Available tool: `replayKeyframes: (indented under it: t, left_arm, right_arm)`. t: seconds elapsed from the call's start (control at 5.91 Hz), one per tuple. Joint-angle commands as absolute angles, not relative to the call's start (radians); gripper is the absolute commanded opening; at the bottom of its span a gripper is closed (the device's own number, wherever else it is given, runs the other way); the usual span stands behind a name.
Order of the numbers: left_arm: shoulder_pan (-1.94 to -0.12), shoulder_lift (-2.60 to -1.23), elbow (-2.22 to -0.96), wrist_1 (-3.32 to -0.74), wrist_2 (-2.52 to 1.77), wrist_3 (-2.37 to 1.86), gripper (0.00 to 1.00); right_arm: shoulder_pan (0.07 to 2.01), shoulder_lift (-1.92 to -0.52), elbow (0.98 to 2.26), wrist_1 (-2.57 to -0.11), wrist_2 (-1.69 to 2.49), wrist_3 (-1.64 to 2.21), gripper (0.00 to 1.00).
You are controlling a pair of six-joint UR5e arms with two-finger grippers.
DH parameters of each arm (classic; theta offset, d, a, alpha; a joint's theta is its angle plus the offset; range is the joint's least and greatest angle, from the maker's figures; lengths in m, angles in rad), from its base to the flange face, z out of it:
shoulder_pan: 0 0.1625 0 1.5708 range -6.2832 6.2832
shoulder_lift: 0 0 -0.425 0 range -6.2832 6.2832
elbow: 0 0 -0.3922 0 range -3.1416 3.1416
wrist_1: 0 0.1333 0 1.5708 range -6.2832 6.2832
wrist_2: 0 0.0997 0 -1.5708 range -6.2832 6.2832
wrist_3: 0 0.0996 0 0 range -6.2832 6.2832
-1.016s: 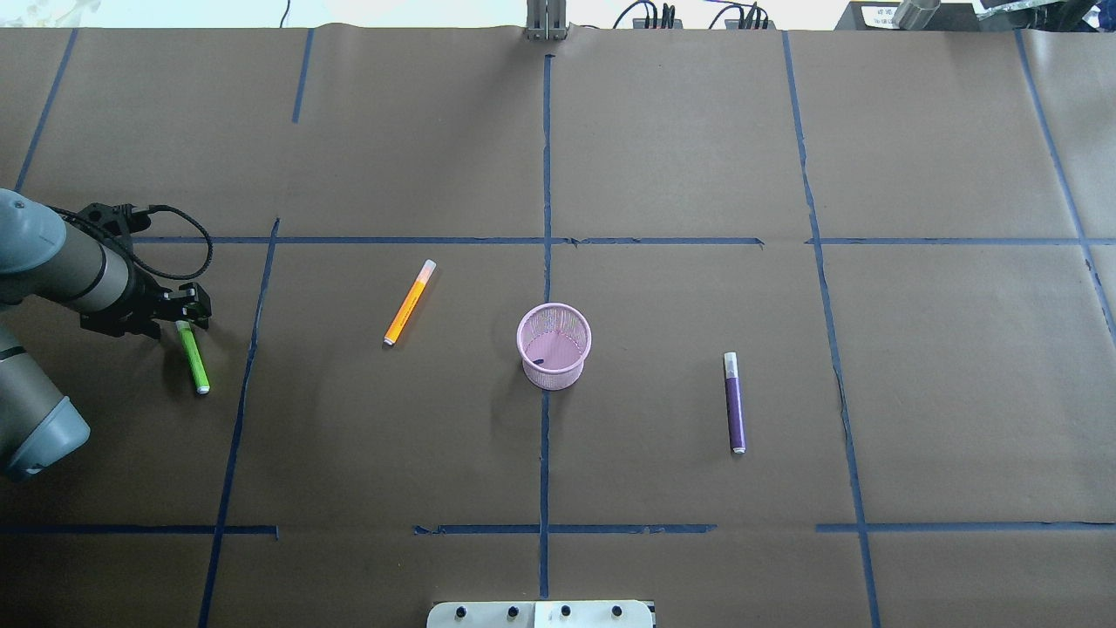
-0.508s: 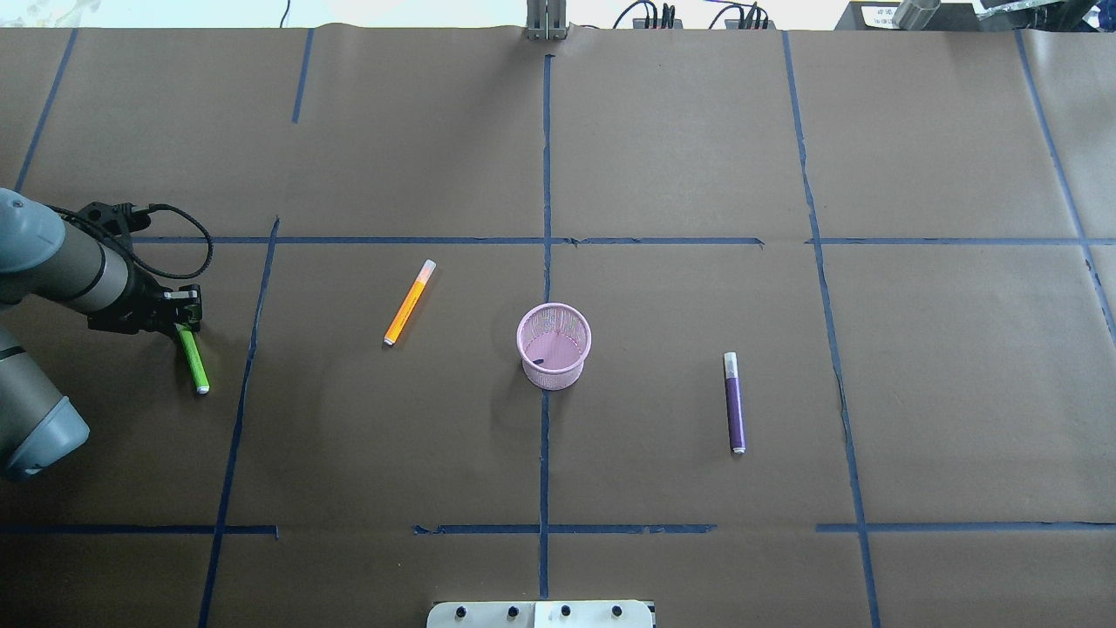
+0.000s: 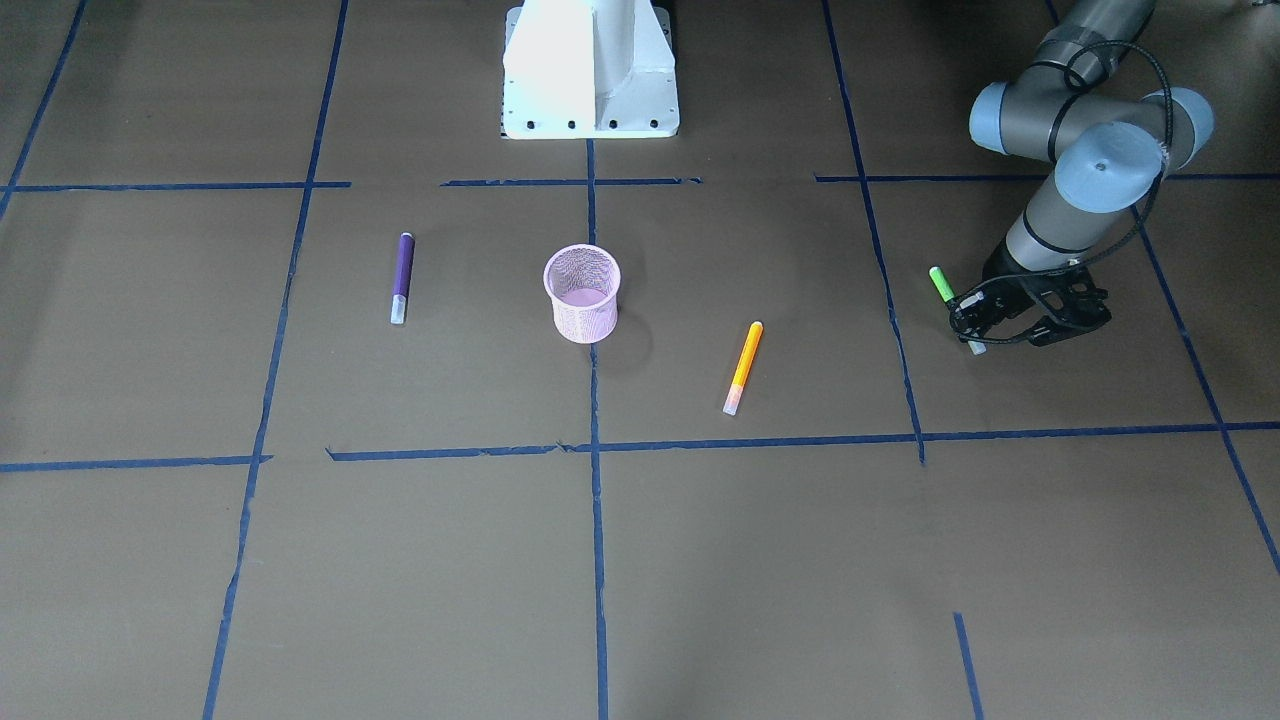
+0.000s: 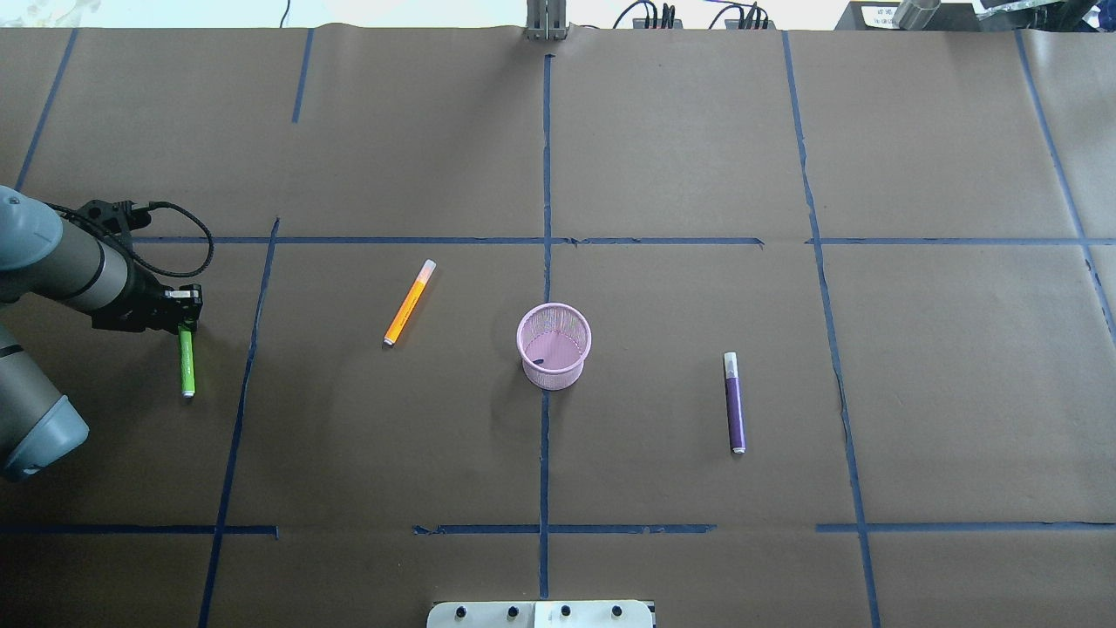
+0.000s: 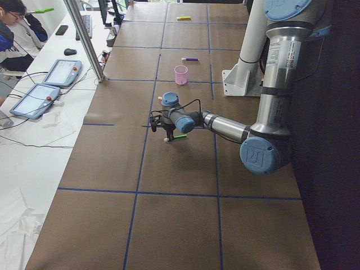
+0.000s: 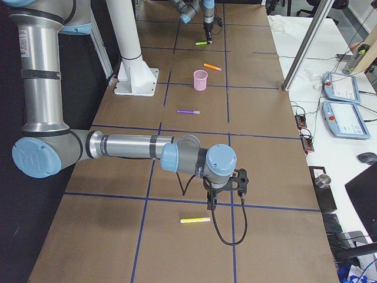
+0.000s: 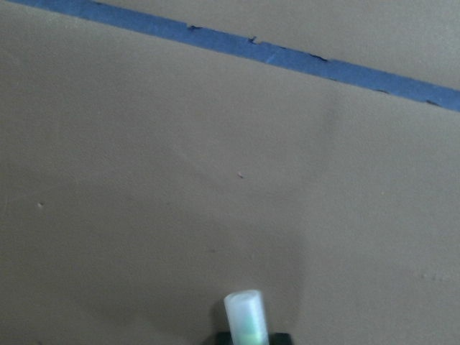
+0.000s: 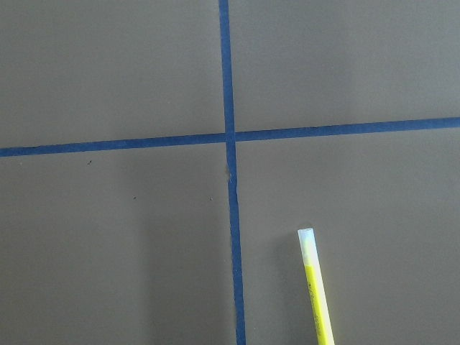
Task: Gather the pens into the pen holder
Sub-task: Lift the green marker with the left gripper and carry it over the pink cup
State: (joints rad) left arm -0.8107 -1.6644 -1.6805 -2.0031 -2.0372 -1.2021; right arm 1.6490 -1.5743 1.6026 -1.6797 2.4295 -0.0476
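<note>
My left gripper [image 4: 185, 307] is shut on the green pen [image 4: 186, 362] near its pale cap end, at the table's far left. That cap end [image 7: 246, 316] pokes up in the left wrist view. The orange pen [image 4: 408, 303] lies left of the pink mesh pen holder [image 4: 551, 373] at the table's middle. The purple pen [image 4: 735, 406] lies to the holder's right. My right gripper [image 6: 211, 203] hangs over the table's right end, beside a yellow pen [image 6: 195, 220]. I cannot tell whether it is open or shut.
The white robot base [image 3: 590, 70] stands at the near edge, in front of the holder. Blue tape lines [image 4: 544, 174] cross the brown table cover. A person [image 5: 12, 25] sits at a side desk with tablets [image 5: 62, 72] beyond a metal post [image 5: 84, 39].
My left gripper closed on the green pen's cap end. The pen then swung from slanted to nearly straight, its free end shifting left. The other pens and the holder stayed put.
</note>
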Motion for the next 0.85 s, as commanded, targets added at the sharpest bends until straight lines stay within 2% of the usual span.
replayKeyframes:
  t: [0.0, 0.17, 0.34, 0.68]
  left_arm:
    - [-0.815, -1.660, -1.776, -1.948, -2.039, -1.197, 0.00]
    - [-0.819, -1.670, -1.842, -1.950, -2.027, -1.189, 0.00]
    - [-0.816, -1.753, -1.905, -1.950, -1.920, -1.133, 0.00]
    - [-0.808, -1.946, -1.945, -1.852, -1.879, -0.975, 0.00]
  right_arm:
    - [1.649, -1.575, 1.603, -1.680, 2.430, -0.048, 1.00]
    - [1.649, -1.575, 1.608, -1.680, 2.430, -0.046, 1.00]
    - [1.649, -1.575, 1.605, -1.680, 2.430, -0.046, 1.00]
    - [1.649, -1.577, 1.603, -1.681, 2.431, -0.046, 1.00]
